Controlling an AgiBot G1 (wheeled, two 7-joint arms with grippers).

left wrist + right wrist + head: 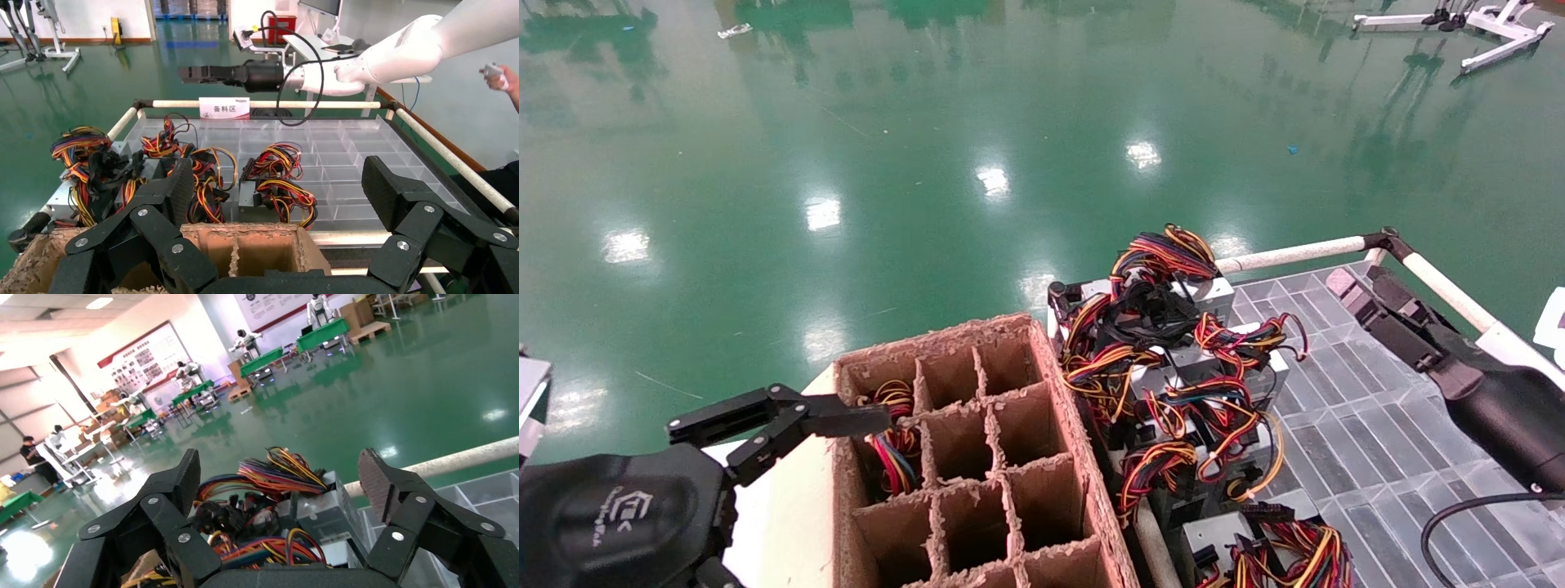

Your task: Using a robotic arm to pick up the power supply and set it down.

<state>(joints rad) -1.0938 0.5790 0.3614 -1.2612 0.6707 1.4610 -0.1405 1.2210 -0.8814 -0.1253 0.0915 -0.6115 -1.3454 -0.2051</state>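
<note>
Gaping black gripper (278, 481), ragged cardboard (977, 441)

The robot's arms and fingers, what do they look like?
The right arm is smooth white, ending in a black cylindrical wrist with a looping black cable. Each gripper, left gripper and right gripper, has two black, ridged fingers joined by silver rivets.

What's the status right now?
Left gripper open at the carton edge. Right gripper open over the tray. Power supplies ungrasped. Nothing in the way.
</note>
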